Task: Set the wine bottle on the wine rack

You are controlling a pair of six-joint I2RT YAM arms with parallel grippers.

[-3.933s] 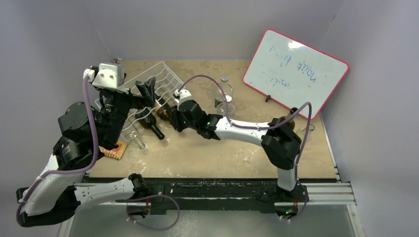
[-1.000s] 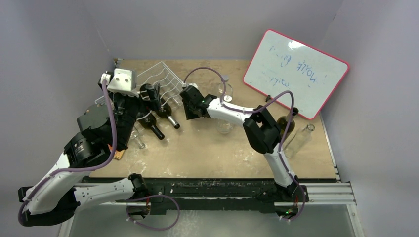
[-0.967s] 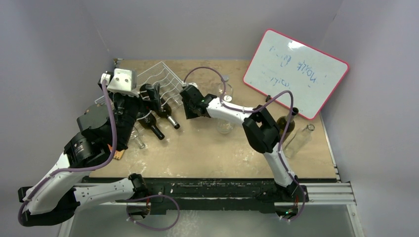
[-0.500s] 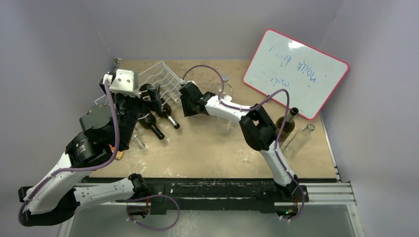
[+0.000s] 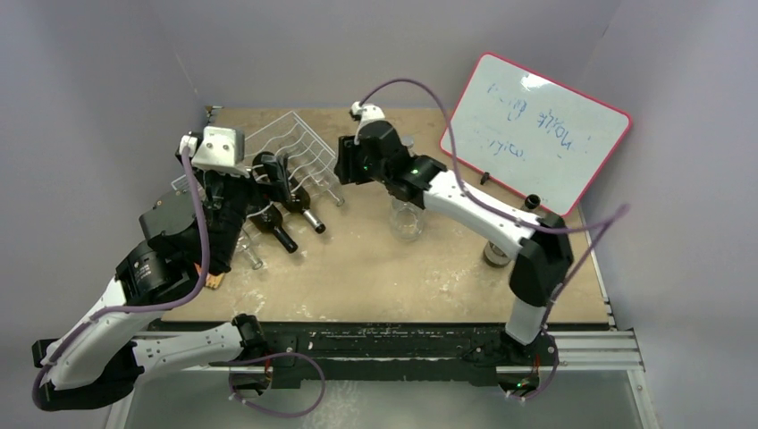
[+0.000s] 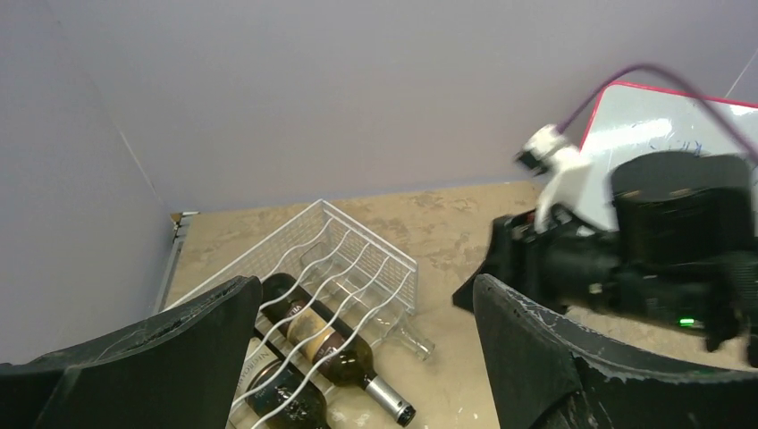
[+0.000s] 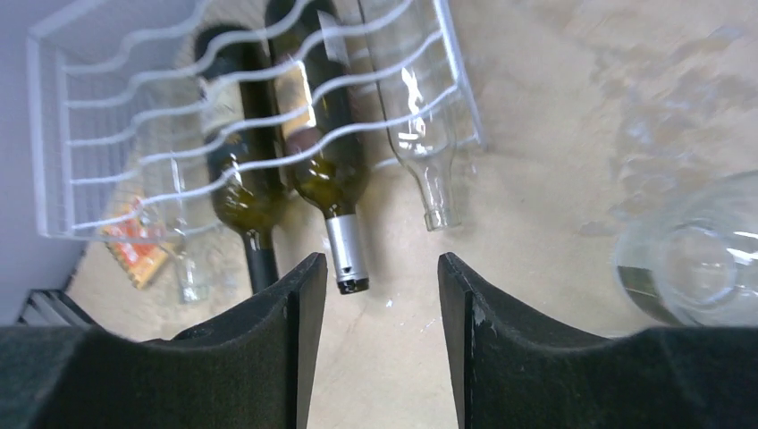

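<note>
Right gripper (image 7: 379, 268): fingers spread, only tabletop (image 7: 554, 107) between them. Just past the left fingertip is the silver-capped neck of a green wine bottle (image 7: 326, 170), lying with the wavy rods of the wine rack (image 7: 54, 134) crossing over it. A dark bottle (image 7: 237, 179) lies left of it and a clear bottle (image 7: 420, 125) right. A clear glass vessel (image 7: 697, 268) sits out past the right finger.

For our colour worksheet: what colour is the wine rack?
The wine rack is white; right wrist view shows it best.

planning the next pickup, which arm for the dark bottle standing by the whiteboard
Right. The bottle stands on that side and the right tool is open; the left tool is over at the rack.
</note>
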